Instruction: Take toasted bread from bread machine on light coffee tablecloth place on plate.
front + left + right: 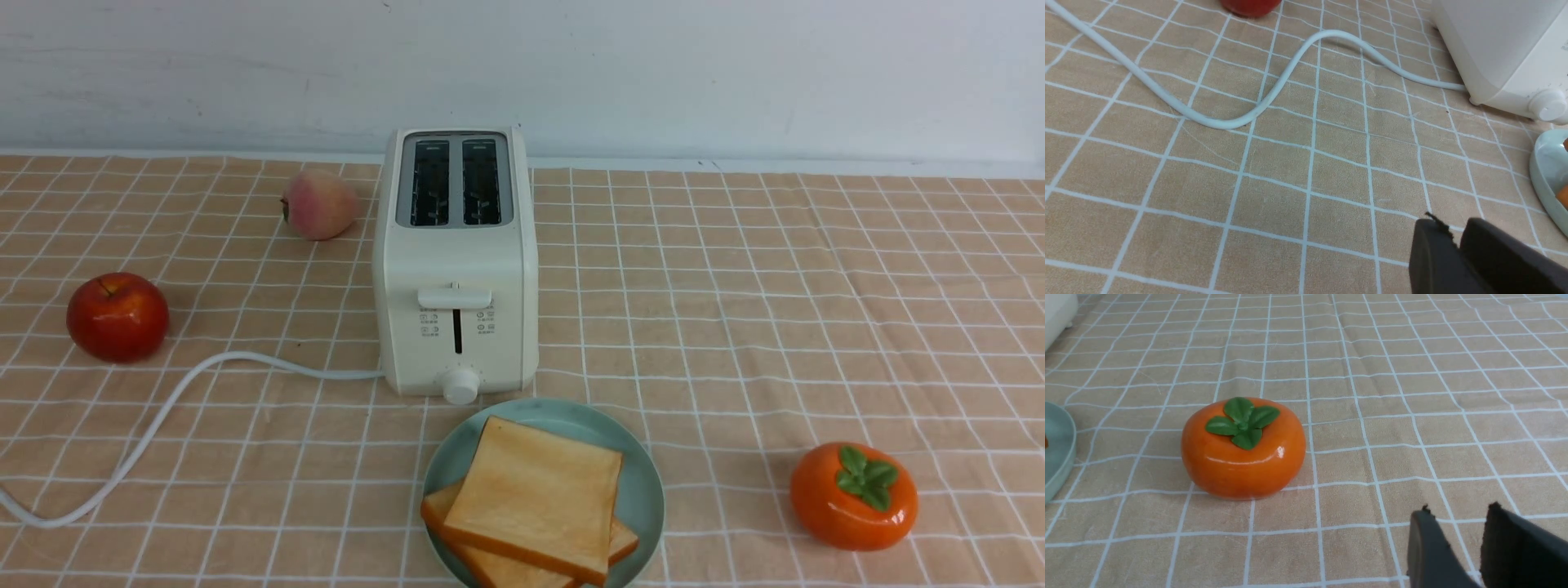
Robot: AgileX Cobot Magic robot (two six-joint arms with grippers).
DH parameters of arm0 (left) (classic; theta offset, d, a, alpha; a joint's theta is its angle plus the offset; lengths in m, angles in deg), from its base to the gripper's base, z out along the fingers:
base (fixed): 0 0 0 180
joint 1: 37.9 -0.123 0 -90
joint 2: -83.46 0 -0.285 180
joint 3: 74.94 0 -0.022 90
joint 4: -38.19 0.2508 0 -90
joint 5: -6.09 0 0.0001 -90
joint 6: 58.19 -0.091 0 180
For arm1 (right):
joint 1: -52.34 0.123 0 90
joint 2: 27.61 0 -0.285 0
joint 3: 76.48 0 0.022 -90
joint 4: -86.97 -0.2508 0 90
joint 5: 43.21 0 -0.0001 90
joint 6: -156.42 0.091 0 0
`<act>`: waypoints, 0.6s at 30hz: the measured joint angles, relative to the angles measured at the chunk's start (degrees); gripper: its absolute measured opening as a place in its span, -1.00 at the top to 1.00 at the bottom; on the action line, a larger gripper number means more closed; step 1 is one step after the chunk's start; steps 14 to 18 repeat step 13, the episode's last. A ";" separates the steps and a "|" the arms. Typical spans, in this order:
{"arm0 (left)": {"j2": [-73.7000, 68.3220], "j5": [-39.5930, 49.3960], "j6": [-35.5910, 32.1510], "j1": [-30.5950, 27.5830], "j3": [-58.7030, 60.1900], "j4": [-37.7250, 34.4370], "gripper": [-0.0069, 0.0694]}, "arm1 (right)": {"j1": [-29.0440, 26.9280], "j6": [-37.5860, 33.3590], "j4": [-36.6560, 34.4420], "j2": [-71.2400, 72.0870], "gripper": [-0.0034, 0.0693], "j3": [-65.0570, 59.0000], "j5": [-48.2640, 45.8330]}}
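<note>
Two slices of toasted bread lie stacked on the plate [645, 490], the top slice [535, 494] skewed over the lower one [438, 505]. Just behind the plate stands the bread machine [457, 269] on the light coffee tablecloth [735, 310], both of its slots [455, 181] empty and dark. Neither arm shows in the front view. In the left wrist view my left gripper [1457, 234] hangs low over bare cloth, slightly open and empty, with the plate's rim [1541, 175] to one side. My right gripper [1459, 514] is open and empty over the cloth.
The toaster's white cord [163, 416] snakes across the cloth to the front left. A red apple [117, 317] sits at the left and a peach [320, 204] beside the toaster. An orange persimmon [853, 496] lies right of the plate, close before the right gripper [1243, 453].
</note>
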 joint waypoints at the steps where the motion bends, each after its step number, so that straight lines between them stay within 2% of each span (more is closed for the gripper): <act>1: 0.00 0.00 0.00 0.00 0.00 0.00 0.55 | 0.00 0.00 0.00 0.00 0.32 0.00 0.00; 18: 0.00 0.00 0.00 0.00 0.00 0.00 0.51 | 0.00 0.00 0.00 0.00 0.30 0.00 0.00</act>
